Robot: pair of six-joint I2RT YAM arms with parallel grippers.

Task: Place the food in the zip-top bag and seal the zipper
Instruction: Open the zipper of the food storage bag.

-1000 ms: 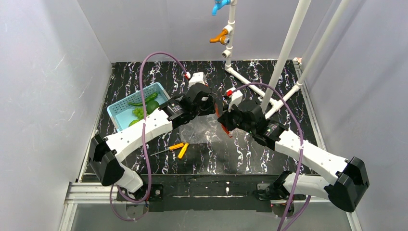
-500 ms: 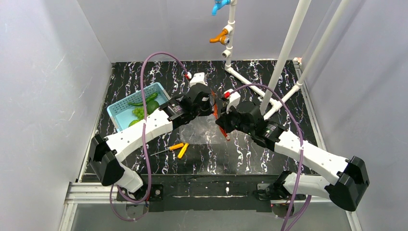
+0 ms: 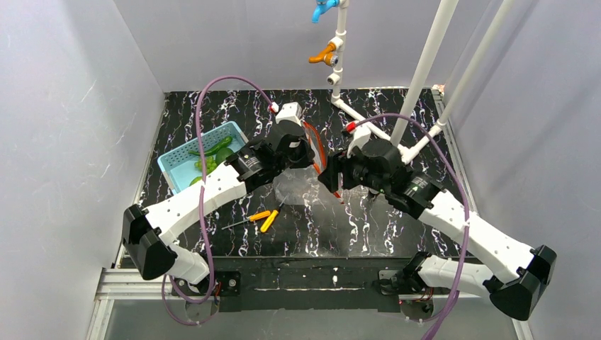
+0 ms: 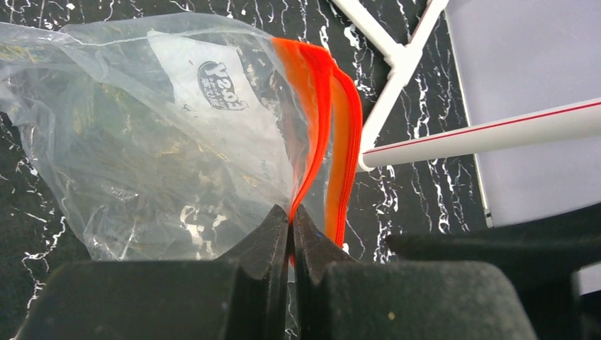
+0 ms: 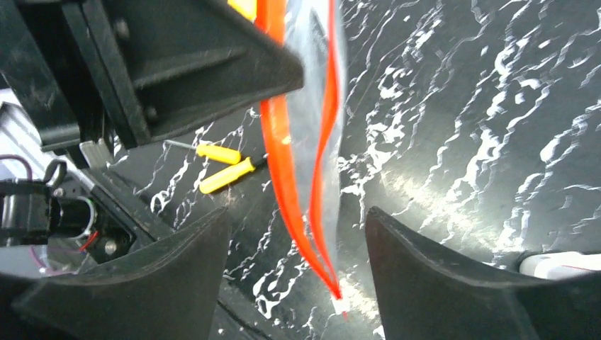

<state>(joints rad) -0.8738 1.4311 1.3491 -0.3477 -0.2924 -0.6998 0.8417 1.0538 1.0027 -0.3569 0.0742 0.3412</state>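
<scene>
The clear zip-top bag [image 3: 298, 190] [image 4: 142, 142] hangs off the table in the middle, mouth to the right. My left gripper [image 3: 306, 152] [image 4: 291, 214] is shut on one lip of the red-orange zipper [image 4: 319, 99]; the other lip bows away free. The right gripper [image 3: 333, 177] [image 5: 296, 216] stands open, and both zipper strips [image 5: 283, 163] dangle between its fingers without touching them. The food [image 3: 210, 159], green pieces, lies in the light blue basket [image 3: 177, 157] at the left. I see no food inside the bag.
Two yellow-handled screwdrivers [image 3: 262, 218] [image 5: 225, 173] lie on the black marbled table in front of the bag. A white pipe frame [image 3: 397, 134] with coloured taps rises at the back right, close behind the right gripper.
My right gripper has opened and let go of the zipper, its arm shifting a little right. The left gripper has shut on a zipper lip and lifted it.
</scene>
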